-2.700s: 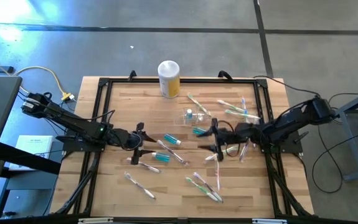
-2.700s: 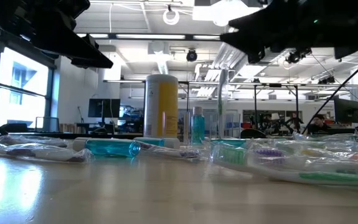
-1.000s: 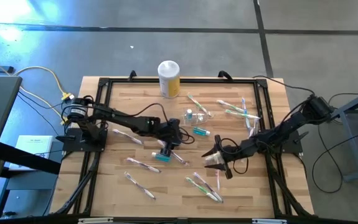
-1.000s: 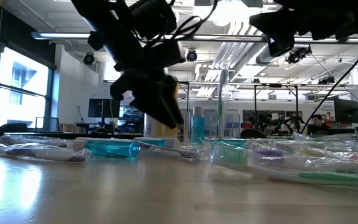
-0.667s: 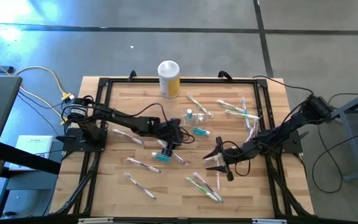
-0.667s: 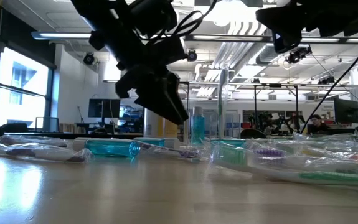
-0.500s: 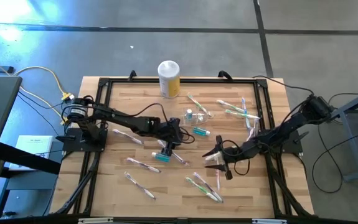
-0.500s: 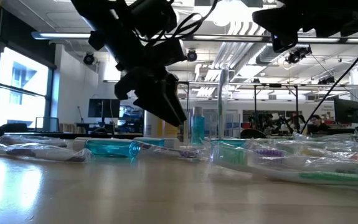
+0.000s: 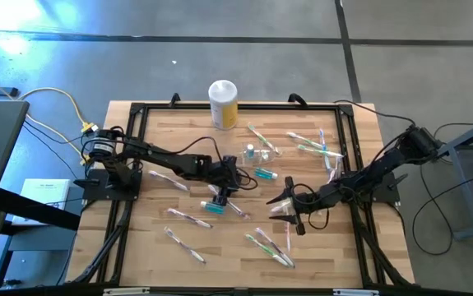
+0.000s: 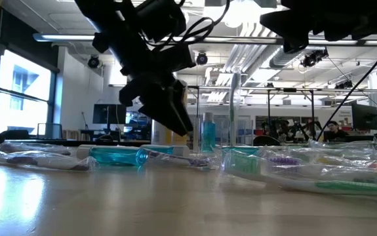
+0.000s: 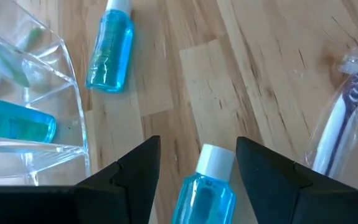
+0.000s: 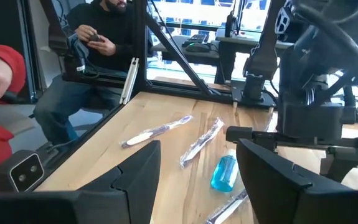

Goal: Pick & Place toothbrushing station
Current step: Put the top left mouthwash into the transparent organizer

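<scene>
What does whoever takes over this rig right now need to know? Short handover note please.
Left hand: open, empty, over a blue bottle at mid-table, beside the clear toothbrushing station.
Right hand: open, empty, over the right half.
Station sits mid-table toward the far side with a blue bottle inside; wrapped toothbrushes lie scattered around.
Done: no grasp yet.
Left: pick and place the station.

1. The wooden table [image 9: 158,247] carries a yellow canister [image 9: 223,104] at the far edge.
2. The clear toothbrushing station [image 9: 251,154] stands nearer than the canister, toward the middle.
3. Wrapped toothbrushes [image 9: 269,247] and blue bottles [image 9: 228,186] lie scattered around the station.
</scene>
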